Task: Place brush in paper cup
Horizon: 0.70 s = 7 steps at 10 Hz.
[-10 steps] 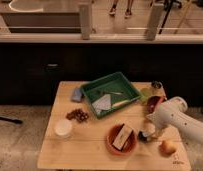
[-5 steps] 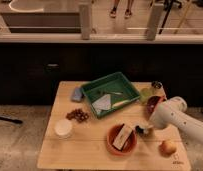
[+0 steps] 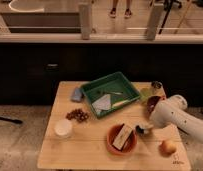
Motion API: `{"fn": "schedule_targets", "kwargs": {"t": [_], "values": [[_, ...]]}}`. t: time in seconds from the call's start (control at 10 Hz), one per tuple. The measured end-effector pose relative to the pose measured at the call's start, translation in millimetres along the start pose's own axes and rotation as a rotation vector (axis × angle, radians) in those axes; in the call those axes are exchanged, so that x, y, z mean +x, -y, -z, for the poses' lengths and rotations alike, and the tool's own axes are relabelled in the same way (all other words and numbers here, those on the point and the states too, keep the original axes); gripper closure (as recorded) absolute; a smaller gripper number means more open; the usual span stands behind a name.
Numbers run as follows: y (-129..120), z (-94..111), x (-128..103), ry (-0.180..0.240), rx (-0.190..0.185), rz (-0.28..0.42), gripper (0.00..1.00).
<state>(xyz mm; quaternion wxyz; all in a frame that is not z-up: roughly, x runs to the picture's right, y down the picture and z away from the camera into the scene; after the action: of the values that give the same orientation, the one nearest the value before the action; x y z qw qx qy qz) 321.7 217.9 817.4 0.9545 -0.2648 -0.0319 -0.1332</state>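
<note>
Closing is what has just changed: the hand (image 3: 143,128), half spread a second ago, is now pressed together low over the counter (image 3: 85,152), just right of the orange-brown bowl (image 3: 111,145). It seems to pinch the brush (image 3: 139,129), of which only a dark bit shows at its tips. That reads as the grasp just made, with lift and carry not yet begun; the paper cup (image 3: 63,128) stands well apart near the counter's left edge, beyond the bowl.
</note>
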Motion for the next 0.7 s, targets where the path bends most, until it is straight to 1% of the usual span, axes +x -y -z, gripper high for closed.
{"fn": "schedule_targets", "kwargs": {"t": [0.1, 0.3, 0.5, 0.6, 0.7], "values": [[0.8, 6.7, -0.4, 0.000, 0.007, 0.003, 1.00], [2.2, 29.4, -3.4, 0.005, 0.027, 0.009, 1.00], [4.8, 61.0, -6.5, 0.006, 0.055, 0.019, 1.00], [5.1, 69.9, -6.5, 0.003, 0.062, 0.022, 1.00], [7.2, 85.2, -7.0, -0.005, 0.074, 0.030, 1.00]]}}
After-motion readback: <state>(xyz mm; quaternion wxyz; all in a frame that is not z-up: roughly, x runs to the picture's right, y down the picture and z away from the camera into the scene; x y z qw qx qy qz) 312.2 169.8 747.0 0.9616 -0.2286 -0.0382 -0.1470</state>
